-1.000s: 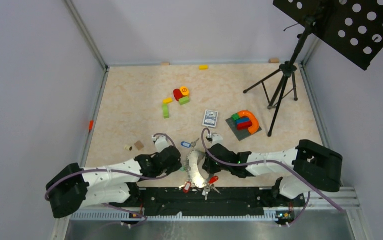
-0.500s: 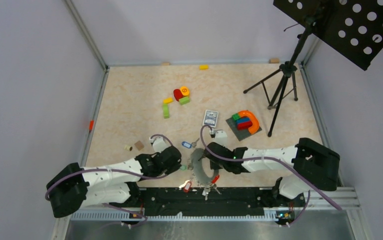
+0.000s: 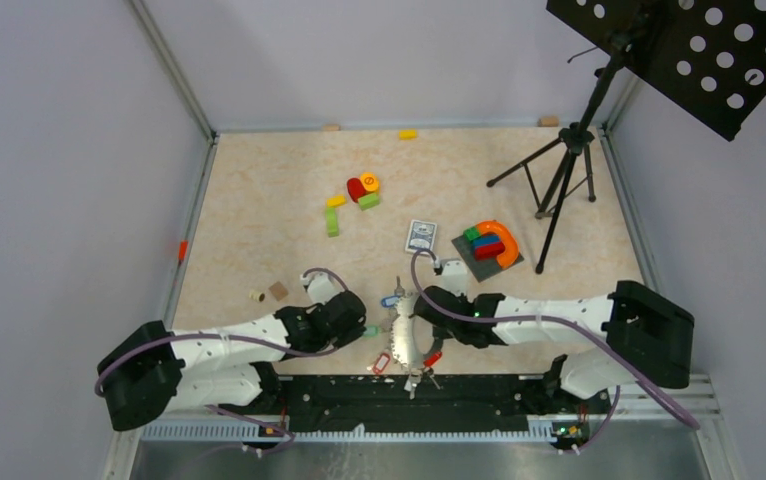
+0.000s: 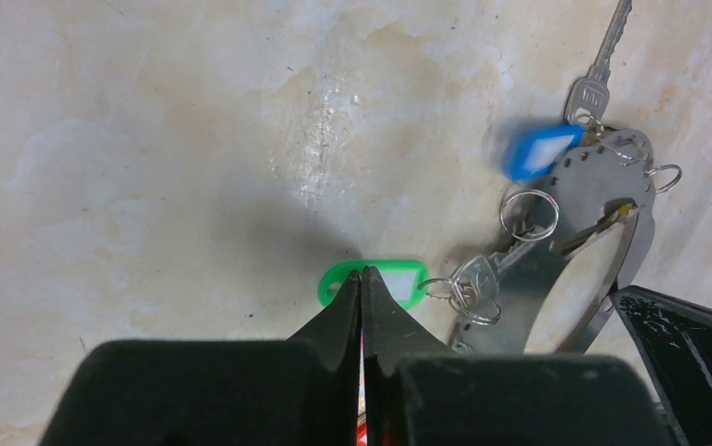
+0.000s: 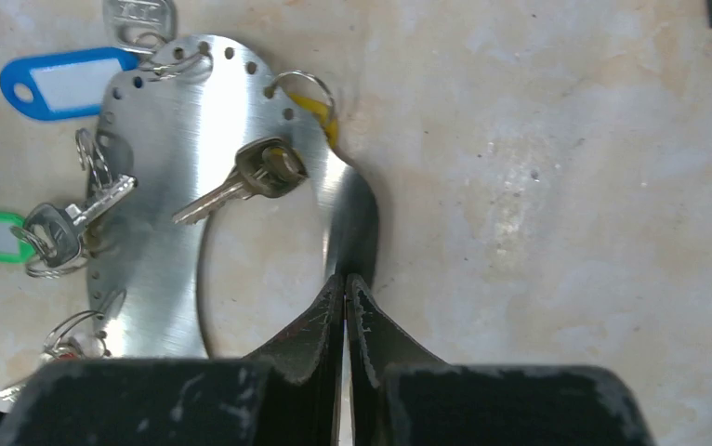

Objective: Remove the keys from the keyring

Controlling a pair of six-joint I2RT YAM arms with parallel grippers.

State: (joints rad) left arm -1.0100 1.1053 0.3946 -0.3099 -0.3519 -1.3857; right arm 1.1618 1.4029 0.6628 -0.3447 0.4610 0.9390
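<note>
The bench (image 3: 259, 220) has a pale, marbled beige top. Near its front edge the keyring (image 3: 405, 338) stands tilted up, and its keys (image 3: 382, 362), with blue, green and red tags, are spread around it. Further back lie a playing-card box (image 3: 421, 236), a grey plate (image 3: 479, 270) carrying an orange arch and blocks, a cluster of red, orange and green blocks (image 3: 362, 190) and a small wooden square (image 3: 278, 290). A black tripod (image 3: 557, 180) stands at the right. A yellow block (image 3: 407, 134) lies by the far edge.

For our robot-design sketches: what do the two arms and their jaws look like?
The left arm and right arm have white perforated shells with black joint housings, each trailing a mauve cable. A green light glows on the right arm. The jaws are black wedges tapering to thin tips; the right pair looks scuffed.
</note>
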